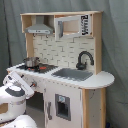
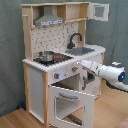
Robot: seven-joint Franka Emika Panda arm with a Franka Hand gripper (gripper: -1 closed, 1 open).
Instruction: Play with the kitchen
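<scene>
The kitchen is a tall toy of pale wood and white panels, seen in both exterior views. It has a dotted backboard, a grey hood, a black faucet and a sink. A small metal pot stands on the stove. The oven door hangs open sideways. My gripper is at the front panel just under the counter edge, above the open oven door. In the first exterior view the gripper is low at the left, against the kitchen's front.
The upper cupboard door stands open. A lower door with a dark window is shut. My white arm reaches in from the second exterior view's right. A grey curtain hangs behind, and the floor is wooden.
</scene>
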